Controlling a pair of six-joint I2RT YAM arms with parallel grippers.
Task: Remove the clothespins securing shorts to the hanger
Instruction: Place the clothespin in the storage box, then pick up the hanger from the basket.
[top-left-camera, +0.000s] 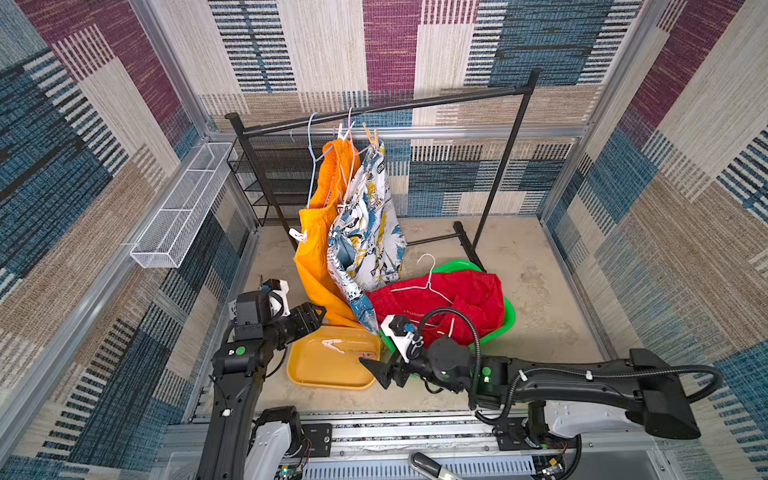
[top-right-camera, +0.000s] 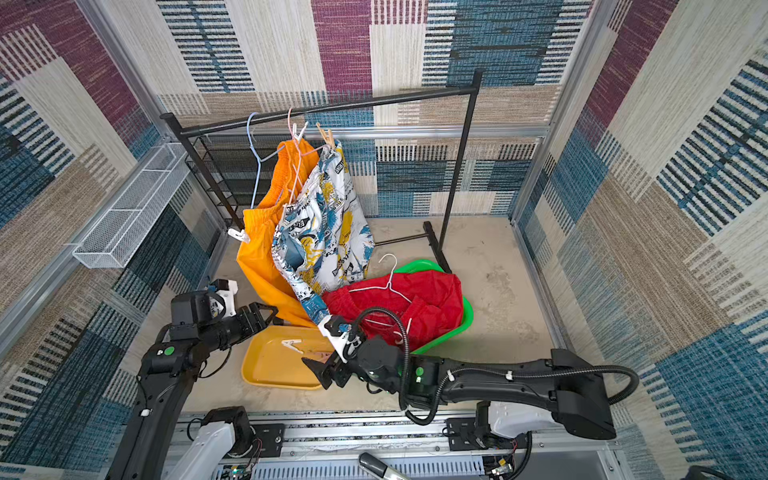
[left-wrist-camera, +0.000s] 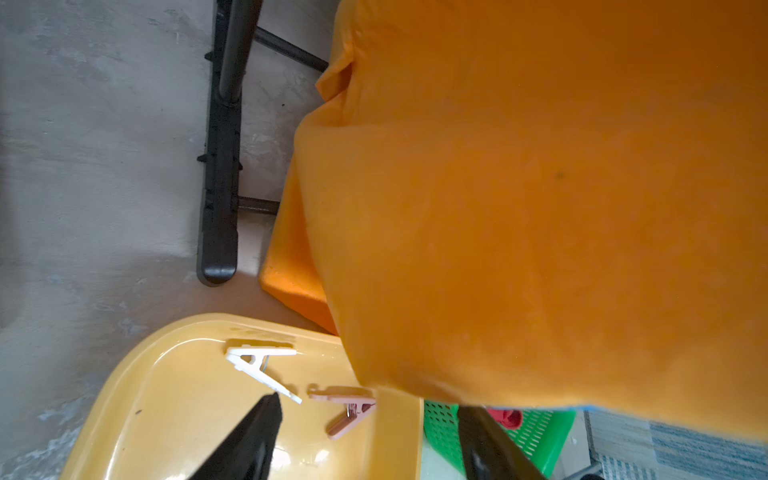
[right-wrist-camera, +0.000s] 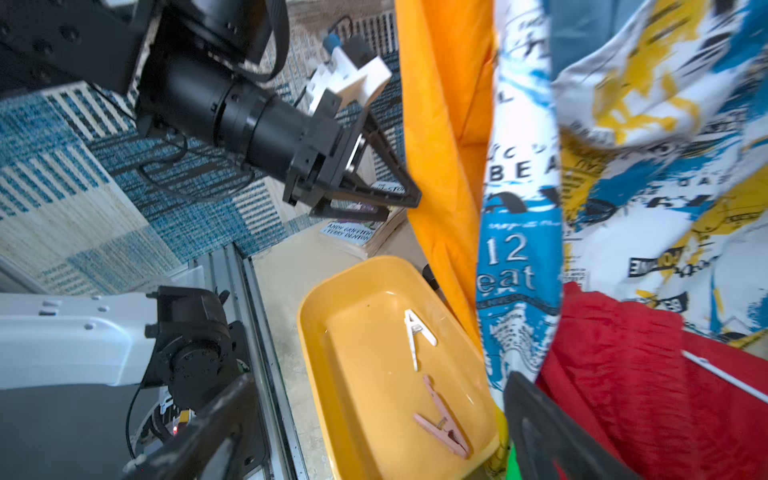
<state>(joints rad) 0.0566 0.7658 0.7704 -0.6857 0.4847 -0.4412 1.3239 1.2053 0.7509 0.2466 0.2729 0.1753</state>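
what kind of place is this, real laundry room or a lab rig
Probably a robot test cell staged as a laundry corner: carpet-covered walls, two robot arms, and a rack hung with pegged shorts.

Patchwork woven walls (top-left-camera: 415, 50), bare concrete floor (top-left-camera: 540, 270), blk garment rack (top-left-camera: 504, 162), wht wire basket (top-left-camera: 178, 210) on wall.

Glossy plastic tray (right-wrist-camera: 365, 374), crinkled red cloth shorts (top-left-camera: 469, 291), matt black rack (top-left-camera: 457, 100), probably metal

Top views high, angled down; wrist views close, sharing tray (left-wrist-camera: 166, 395) (right-wrist-camera: 361, 374).
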